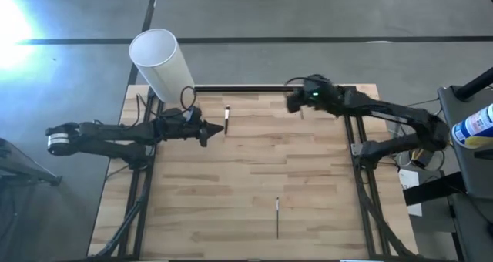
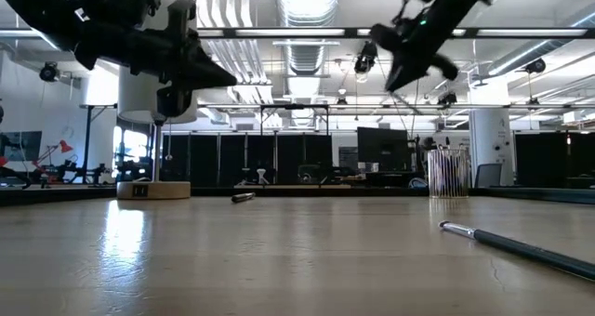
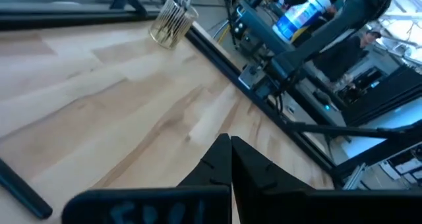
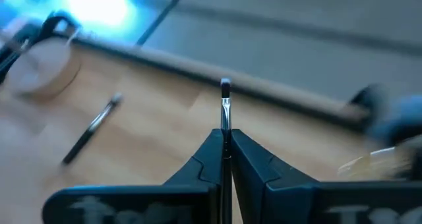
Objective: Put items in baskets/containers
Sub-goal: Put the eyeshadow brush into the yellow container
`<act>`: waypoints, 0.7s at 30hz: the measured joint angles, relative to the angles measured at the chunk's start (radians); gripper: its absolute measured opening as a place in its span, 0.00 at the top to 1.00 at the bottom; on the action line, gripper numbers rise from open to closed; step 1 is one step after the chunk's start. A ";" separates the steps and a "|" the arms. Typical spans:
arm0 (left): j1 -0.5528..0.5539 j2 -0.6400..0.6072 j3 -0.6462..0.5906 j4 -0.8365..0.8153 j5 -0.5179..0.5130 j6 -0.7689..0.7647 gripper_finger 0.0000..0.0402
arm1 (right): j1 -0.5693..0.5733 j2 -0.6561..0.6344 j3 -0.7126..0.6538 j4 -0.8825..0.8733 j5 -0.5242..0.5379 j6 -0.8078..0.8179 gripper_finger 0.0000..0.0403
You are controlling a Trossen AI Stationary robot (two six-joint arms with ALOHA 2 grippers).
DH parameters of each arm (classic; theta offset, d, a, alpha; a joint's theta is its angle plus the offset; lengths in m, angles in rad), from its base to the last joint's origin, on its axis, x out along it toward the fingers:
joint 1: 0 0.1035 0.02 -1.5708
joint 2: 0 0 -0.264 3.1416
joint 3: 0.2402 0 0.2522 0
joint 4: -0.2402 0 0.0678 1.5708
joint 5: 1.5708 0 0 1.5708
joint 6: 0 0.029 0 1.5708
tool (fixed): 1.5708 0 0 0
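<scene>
The right gripper [image 4: 225, 145] hangs above the bench's [image 1: 254, 185] far right part, close to the far edge, its fingers pressed together on a thin stick [image 4: 225, 112] whose dark end juts out past the fingertips. In the high view this gripper [image 1: 295, 102] is just inside the dark rail [image 1: 239, 88] that runs along the far edge. The low view shows it well up in the air, with the cup [image 2: 448, 173] standing below and a little to the side of it, already holding a bundle of upright sticks. The cup [image 3: 173, 23] stands near the bench's far right corner, by the dark frame.

The left gripper [image 1: 218, 129] is over the far left part of the bench, its fingers pressed together on nothing, raised off the surface in the low view. Just beyond its tip a loose stick [image 1: 227, 119] lies on the wood. A second loose stick [image 1: 277, 216] lies near the front edge, about mid-width, well apart from both arms.

The white cylinder [image 1: 160, 62] stands on a round base at the far left corner, behind the left arm. The middle of the bench, between the two loose sticks, is bare wood, and the left and right edges are bordered by dark frame legs.
</scene>
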 joint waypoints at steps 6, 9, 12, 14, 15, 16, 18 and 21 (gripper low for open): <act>0.000 0.000 0.000 0.011 -0.051 0.000 1.00 | -0.123 -0.213 -0.176 0.214 0.170 -0.225 0.96; 0.000 0.000 0.000 0.011 -0.072 0.000 1.00 | -0.210 -0.263 -0.291 0.439 0.173 -0.359 0.96; 0.000 0.000 0.000 0.012 -0.085 0.000 1.00 | -0.284 -0.268 -0.392 0.662 0.174 -0.464 0.96; 0.000 0.000 0.000 0.011 -0.089 0.000 1.00 | -0.323 -0.252 -0.444 0.774 0.173 -0.512 0.96; 0.000 0.000 0.000 0.011 -0.091 0.000 1.00 | -0.338 -0.240 -0.466 0.818 0.172 -0.523 0.96; 0.000 0.000 0.000 0.011 -0.092 0.000 1.00 | -0.351 -0.227 -0.486 0.851 0.169 -0.531 0.96; 0.000 0.000 0.000 0.011 -0.092 0.000 1.00 | -0.374 -0.197 -0.517 0.901 0.169 -0.538 0.96; -0.001 0.000 0.000 0.011 -0.097 0.000 1.00 | -0.400 -0.144 -0.553 0.947 0.169 -0.530 0.96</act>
